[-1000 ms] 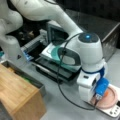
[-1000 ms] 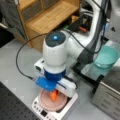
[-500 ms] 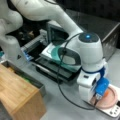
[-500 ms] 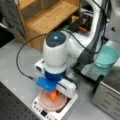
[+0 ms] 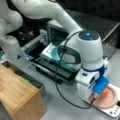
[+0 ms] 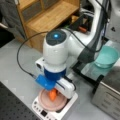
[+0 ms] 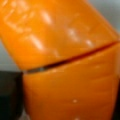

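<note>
My gripper (image 5: 102, 94) (image 6: 53, 92) hangs straight down over a pink plate (image 5: 113, 100) (image 6: 44, 102) in both front views. It is shut on an orange, carrot-like piece (image 5: 106, 92) (image 6: 52, 95) that lies on its side at or just above the plate. In the wrist view the orange piece (image 7: 62, 57) fills nearly the whole picture, and a dark seam runs across it. The plate rests on a white scale (image 5: 113, 113) (image 6: 43, 113) with small buttons on its front. The wrist's blue part hides the fingers.
A teal bowl (image 6: 107, 57) sits on a black rack (image 5: 53, 68) behind the arm. A wooden shelf (image 6: 50, 17) (image 5: 17, 95) stands at one side. A metal box (image 6: 108, 91) (image 5: 105, 27) stands close beside the scale. A black cable (image 6: 21, 62) loops over the grey table.
</note>
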Controlling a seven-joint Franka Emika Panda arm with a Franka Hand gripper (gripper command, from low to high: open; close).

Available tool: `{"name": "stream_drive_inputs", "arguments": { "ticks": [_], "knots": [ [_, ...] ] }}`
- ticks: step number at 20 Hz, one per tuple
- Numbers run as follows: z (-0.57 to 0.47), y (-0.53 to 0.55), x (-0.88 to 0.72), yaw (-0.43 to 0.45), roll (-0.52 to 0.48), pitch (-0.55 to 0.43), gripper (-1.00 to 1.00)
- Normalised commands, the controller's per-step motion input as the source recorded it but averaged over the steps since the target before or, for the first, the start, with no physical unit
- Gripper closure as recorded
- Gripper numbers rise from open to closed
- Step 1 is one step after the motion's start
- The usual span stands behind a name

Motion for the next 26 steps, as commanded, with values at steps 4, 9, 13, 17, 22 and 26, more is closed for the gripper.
{"name": "stream_drive_inputs", "arguments": {
  "ticks": [4, 9, 13, 17, 22, 26],
  "knots": [
    [0.13, -0.01, -0.21, -0.338, -0.033, 0.031, 1.00],
    [0.09, -0.01, -0.15, -0.472, -0.050, 0.026, 1.00],
    [0.13, 0.02, -0.13, -0.615, -0.050, 0.002, 1.00],
    [0.14, 0.04, -0.11, -0.631, 0.003, -0.017, 1.00],
    [0.17, 0.08, 0.03, -0.636, 0.112, -0.049, 1.00],
    [0.12, 0.05, 0.09, -0.551, 0.106, -0.066, 1.00]
  ]
}}
